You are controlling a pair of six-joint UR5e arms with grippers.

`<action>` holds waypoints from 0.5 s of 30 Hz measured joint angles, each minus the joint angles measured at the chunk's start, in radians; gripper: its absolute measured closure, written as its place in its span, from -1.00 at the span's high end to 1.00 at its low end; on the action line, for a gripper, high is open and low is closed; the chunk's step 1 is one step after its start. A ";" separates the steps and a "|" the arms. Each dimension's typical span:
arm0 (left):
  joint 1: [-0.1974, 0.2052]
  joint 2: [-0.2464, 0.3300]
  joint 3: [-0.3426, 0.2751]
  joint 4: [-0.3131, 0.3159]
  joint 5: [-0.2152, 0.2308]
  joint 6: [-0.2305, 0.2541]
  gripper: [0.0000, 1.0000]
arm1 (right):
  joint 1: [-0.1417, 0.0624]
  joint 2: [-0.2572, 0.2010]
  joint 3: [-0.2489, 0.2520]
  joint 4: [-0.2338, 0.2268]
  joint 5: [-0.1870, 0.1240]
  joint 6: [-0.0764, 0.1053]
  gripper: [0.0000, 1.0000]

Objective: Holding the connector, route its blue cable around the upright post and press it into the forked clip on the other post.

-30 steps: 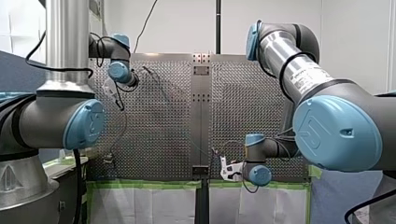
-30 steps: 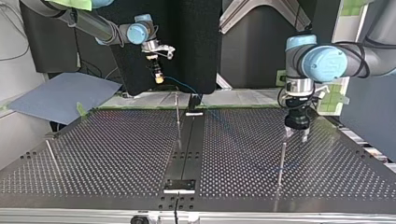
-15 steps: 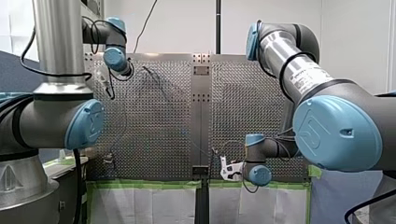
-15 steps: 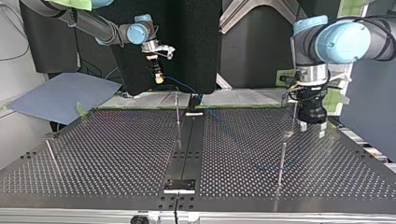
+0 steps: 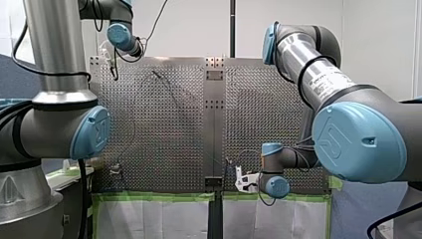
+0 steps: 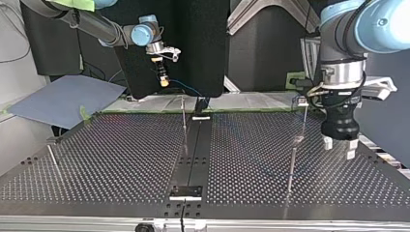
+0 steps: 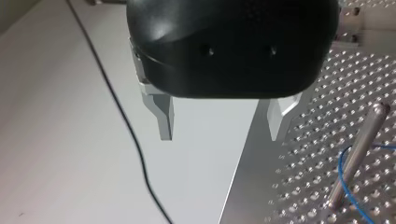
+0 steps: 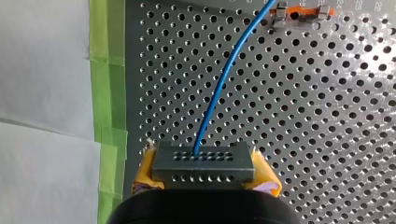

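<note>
At the top view's left, clamping the connector (image 6: 164, 81) between the yellow pads of my right gripper (image 6: 163, 72), up in the air above the far edge of the perforated table (image 6: 96, 159). Trailing from it, the blue cable (image 6: 191, 89), dropping toward the middle strip near a thin post (image 6: 183, 118). In the right wrist view, pinching the dark, hole-faced block by its two short ends, the cable leaving the face turned away from the gripper in a free curve.

Moving rightward: showing only faintly across the plate, then looping low round an upright post (image 6: 291, 166), seen wrapping it in the left wrist view too. Standing just behind that, a second post (image 6: 303, 123) carrying a small fitting at its tip, possibly the forked clip; too small for telling. At the far right, hanging over the table's corner, my left gripper (image 6: 340, 147), metal fingers spread wide, carrying nothing.

Judging the cable as light, thin and limp with some spring: following wherever the connector leads, slipping off a post under slack, kinking under a hard tug. Judging the connector as rigid and small: taking hold on the body's sides, as now, never on the wire, and holding gentle tension while steering toward the clip.
</note>
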State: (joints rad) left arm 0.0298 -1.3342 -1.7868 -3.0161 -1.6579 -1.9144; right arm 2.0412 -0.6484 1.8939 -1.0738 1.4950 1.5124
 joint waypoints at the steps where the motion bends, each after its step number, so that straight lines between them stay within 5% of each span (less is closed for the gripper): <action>1: -0.003 -0.007 0.011 -0.011 0.011 0.011 1.00 | 0.000 0.000 0.000 -0.001 0.000 0.004 -0.95; 10: -0.035 -0.080 0.095 -0.094 0.092 0.095 1.00 | 0.005 0.000 0.000 -0.003 -0.001 0.005 -0.95; 15: -0.051 -0.122 0.140 -0.140 0.081 0.141 1.00 | 0.008 0.000 0.000 -0.003 -0.001 0.005 -0.95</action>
State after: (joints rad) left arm -0.0211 -1.4566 -1.6464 -3.1562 -1.5768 -1.7737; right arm 2.0492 -0.6484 1.8936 -1.0770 1.4942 1.5175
